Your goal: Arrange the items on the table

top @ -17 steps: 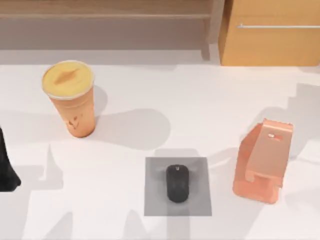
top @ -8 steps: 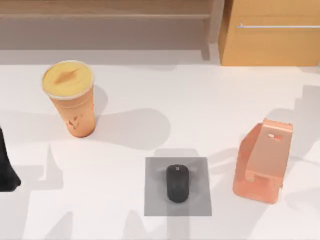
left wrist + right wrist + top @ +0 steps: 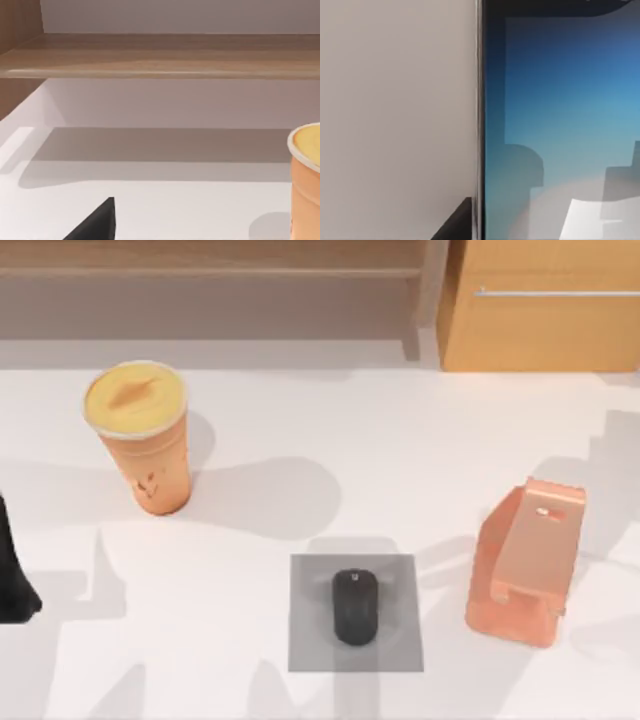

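The tall orange cup (image 3: 140, 435) with a yellow lid stands upright at the table's (image 3: 330, 450) left; its rim also shows in the left wrist view (image 3: 306, 150). The small black mouse (image 3: 355, 606) lies on a grey pad (image 3: 310, 630) near the front middle. The smartphone (image 3: 560, 120) with its blue glowing screen is very close in the right wrist view, beside a dark part of my right gripper (image 3: 456, 224). My left arm (image 3: 12, 580) is parked at the table's left edge, and a dark part of its gripper (image 3: 95, 224) shows low in the left wrist view.
A pink phone stand (image 3: 525, 560) sits at the right of the table. A wooden cabinet (image 3: 545, 310) with a metal handle stands at the back right. A low wooden shelf (image 3: 210, 270) runs along the back.
The shadows at the table's right edge have shifted a little. The cup, the mouse, the stand and my left arm have stayed put.
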Controlling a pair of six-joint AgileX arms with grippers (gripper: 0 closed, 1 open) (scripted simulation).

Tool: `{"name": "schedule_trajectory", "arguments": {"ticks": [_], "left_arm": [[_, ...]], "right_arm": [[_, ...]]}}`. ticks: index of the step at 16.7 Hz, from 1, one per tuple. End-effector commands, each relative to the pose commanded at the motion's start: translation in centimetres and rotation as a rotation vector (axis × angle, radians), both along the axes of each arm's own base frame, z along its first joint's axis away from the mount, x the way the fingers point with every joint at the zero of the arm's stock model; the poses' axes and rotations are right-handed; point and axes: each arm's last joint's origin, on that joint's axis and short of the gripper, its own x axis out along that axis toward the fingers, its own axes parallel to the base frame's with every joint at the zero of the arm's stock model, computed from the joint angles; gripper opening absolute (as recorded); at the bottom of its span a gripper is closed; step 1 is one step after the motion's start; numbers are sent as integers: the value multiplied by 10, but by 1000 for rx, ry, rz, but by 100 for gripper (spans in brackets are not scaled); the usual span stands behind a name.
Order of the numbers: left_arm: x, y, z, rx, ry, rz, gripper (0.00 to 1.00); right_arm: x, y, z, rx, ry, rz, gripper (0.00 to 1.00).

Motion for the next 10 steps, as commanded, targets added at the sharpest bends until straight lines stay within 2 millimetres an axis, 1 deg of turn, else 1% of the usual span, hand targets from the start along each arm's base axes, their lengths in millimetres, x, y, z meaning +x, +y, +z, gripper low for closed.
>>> {"name": "schedule_trajectory", "arguments": {"ticks": [3, 4, 10], "left_arm": [[0, 0, 0, 0, 0, 0, 100], [0, 0, 0, 0, 0, 0, 100], [0, 0, 0, 0, 0, 0, 100]], "right_arm": [[0, 0, 0, 0, 0, 0, 2], [0, 0, 0, 0, 0, 0, 0], [0, 0, 0, 0, 0, 0, 0]]}}
